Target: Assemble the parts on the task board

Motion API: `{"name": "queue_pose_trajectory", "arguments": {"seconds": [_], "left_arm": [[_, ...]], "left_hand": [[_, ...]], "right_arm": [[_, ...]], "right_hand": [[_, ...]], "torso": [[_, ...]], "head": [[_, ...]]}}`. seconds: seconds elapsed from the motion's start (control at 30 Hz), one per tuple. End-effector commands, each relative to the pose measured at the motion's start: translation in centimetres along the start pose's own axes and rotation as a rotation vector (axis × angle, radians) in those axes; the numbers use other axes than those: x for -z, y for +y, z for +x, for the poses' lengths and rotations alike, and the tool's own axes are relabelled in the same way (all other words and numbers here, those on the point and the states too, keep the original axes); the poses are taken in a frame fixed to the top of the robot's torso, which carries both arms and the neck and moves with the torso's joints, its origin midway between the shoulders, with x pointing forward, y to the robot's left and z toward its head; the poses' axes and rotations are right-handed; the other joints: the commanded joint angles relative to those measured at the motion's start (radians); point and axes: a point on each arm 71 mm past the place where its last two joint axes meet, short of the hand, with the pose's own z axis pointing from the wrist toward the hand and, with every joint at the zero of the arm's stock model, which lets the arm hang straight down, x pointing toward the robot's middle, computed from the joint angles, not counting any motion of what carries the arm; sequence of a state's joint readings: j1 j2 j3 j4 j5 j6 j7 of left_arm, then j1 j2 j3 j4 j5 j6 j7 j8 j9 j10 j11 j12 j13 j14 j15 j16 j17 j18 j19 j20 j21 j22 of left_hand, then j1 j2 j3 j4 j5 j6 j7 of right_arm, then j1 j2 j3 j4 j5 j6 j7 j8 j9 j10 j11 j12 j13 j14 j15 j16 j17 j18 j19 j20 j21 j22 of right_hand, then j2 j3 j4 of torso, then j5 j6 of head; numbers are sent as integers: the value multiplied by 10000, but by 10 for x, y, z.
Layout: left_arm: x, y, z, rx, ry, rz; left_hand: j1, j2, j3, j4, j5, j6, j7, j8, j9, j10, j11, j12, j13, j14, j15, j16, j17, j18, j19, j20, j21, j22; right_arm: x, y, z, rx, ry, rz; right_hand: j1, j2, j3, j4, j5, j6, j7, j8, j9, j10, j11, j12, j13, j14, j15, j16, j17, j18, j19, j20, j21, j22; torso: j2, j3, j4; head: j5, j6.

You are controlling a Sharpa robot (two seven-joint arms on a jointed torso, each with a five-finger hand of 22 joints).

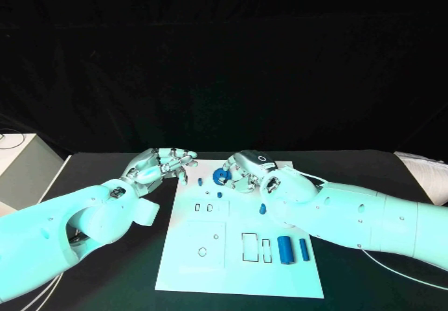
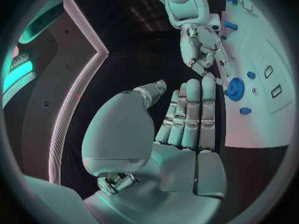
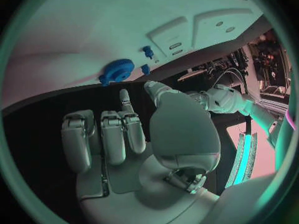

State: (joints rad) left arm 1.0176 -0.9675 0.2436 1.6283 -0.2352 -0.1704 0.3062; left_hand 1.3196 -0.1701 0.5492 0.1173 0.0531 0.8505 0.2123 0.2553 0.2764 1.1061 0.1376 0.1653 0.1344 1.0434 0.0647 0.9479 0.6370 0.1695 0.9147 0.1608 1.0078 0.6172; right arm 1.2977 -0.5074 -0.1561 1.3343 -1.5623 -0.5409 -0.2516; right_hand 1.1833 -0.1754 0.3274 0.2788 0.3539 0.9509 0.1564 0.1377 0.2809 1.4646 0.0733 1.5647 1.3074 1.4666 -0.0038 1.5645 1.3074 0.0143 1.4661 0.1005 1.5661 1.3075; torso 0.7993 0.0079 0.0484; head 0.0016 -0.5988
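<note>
Both robot hands hover near the top edge of the task board (image 1: 187, 259), holding nothing: the left robot hand (image 1: 160, 165) with fingers straight, the right robot hand (image 1: 245, 173) loosely open by the blue gear (image 1: 221, 175). The next step is probably seating that gear, which calls for a close grasp.

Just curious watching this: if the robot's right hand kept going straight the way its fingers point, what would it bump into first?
Probably the blue gear on the task board; the right hand points toward it, though depth is unclear.
</note>
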Motion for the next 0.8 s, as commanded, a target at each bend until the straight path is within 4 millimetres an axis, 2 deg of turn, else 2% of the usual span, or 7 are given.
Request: {"name": "queue_pose_trajectory", "arguments": {"seconds": [0.03, 0.2, 0.33, 0.53, 0.8], "left_arm": [[-1, -1, 2, 38, 170, 94], [-1, -1, 3, 49, 188, 96], [-1, -1, 4, 55, 195, 94], [-1, 0, 3, 52, 186, 90], [-1, 0, 3, 55, 189, 89]], "left_hand": [[29, 73, 52, -11, -35, -68, -8, -55, 11, -46, 1, -25, 14, -30, 7, -51, -10, 150, -66, 8, -28, -15], [29, 73, 52, -11, -35, -68, -8, -55, 11, -46, 1, -25, 14, -30, 7, -51, -10, 150, -66, 8, -28, -15], [29, 73, 52, -11, -35, -68, -8, -55, 11, -46, 1, -25, 14, -30, 7, -51, -10, 150, -66, 8, -28, -15], [29, 73, 52, -11, -35, -68, -8, -55, 11, -46, 1, -25, 14, -30, 7, -51, -10, 150, -66, 8, -28, -15], [29, 73, 52, -11, -35, -68, -8, -55, 11, -46, 1, -25, 14, -30, 7, -51, -10, 150, -66, 8, -28, -15]], "right_arm": [[-4, 2, 2, 50, 193, -142], [-10, 4, 8, 193, 531, -64], [-14, 4, 13, 255, 731, 5], [-15, 4, 16, 306, 911, 45], [-15, 0, 17, 477, 1008, 278]], "right_hand": [[-2, -103, 81, -9, -46, -79, -22, -50, -15, 1062, -4, 61, 2634, 1040, -41, 61, 2627, -143, 1047, -55, 46, 2633], [-6, -105, 117, 23, -101, -179, -35, -126, -41, 1062, -7, 61, 2634, 1034, -50, 53, 2600, -143, 1047, -55, 46, 2633], [-10, -124, 131, 36, -167, -255, -46, -185, -65, 1062, -16, 61, 2634, 1034, -57, 52, 2597, -143, 1047, -58, 46, 2633], [-9, -124, 133, 37, -174, -259, -47, -189, -66, 1062, -17, 61, 2634, 1033, -58, 51, 2593, -143, 1047, -58, 46, 2633], [-12, -126, 135, 41, -202, -258, -49, -192, -68, 1062, -20, 61, 2634, 1033, -60, 52, 2596, -143, 1047, -60, 46, 2633]], "torso": [[7, -7, 15], [17, -12, 23], [23, -2, 33], [5, -3, 0], [1, 7, -8]], "head": [[-12, 0], [-23, -9], [-12, -22], [4, -57], [4, -62]]}}
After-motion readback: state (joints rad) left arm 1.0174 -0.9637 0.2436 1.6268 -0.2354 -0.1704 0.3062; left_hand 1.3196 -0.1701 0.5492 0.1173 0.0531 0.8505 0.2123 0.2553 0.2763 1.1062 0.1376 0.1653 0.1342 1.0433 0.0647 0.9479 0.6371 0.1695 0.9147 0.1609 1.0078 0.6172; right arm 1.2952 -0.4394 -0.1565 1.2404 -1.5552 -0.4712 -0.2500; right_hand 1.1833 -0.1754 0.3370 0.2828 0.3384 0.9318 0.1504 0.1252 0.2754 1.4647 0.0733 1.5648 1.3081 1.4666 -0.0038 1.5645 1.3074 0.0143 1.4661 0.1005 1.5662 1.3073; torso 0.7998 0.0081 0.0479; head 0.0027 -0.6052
